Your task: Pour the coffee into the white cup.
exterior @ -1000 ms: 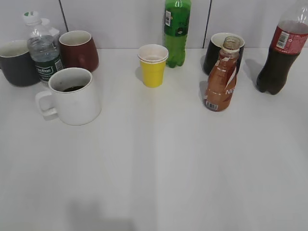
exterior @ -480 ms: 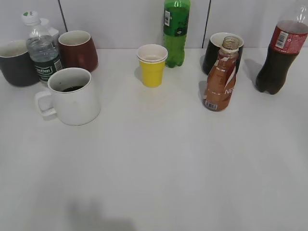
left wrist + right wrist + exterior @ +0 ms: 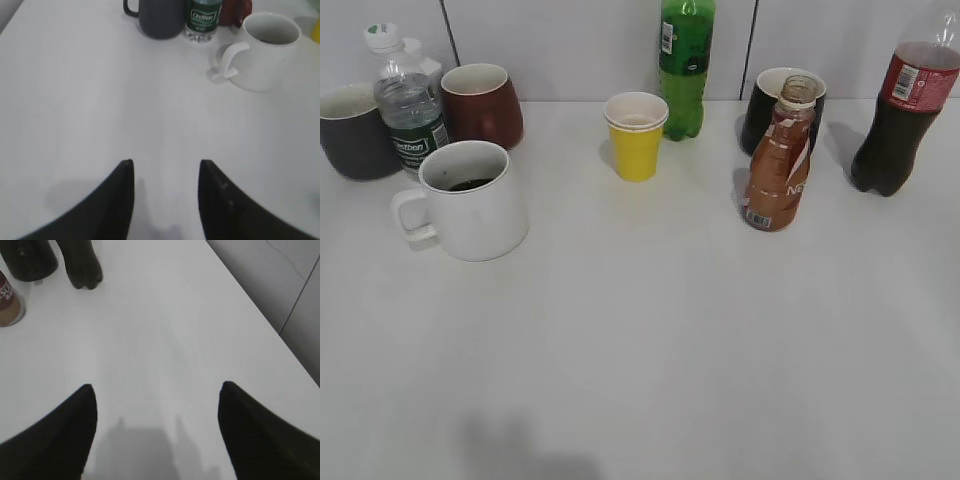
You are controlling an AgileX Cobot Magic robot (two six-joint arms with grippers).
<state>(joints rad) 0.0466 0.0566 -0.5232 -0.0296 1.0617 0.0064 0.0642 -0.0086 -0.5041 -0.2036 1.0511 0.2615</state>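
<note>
White table (image 3: 650,330): white cup (image 3: 262,50) beyond open left gripper (image 3: 166,172).

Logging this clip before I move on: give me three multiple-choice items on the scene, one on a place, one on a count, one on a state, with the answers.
1. What stands directly behind the coffee bottle?
A. the black mug
B. the yellow paper cup
C. the green bottle

2. How many mugs with handles or ceramic bodies are on the table, leaving out the paper cup?
A. two
B. four
C. six

3. What is the state of the white cup?
A. tipped over
B. upright and dry inside
C. upright with dark liquid at the bottom

Answers:
1 A, the black mug shows just past the bottle's neck.
2 B, white, dark grey, maroon and black.
3 C, a dark pool shows inside the upright cup.
</note>
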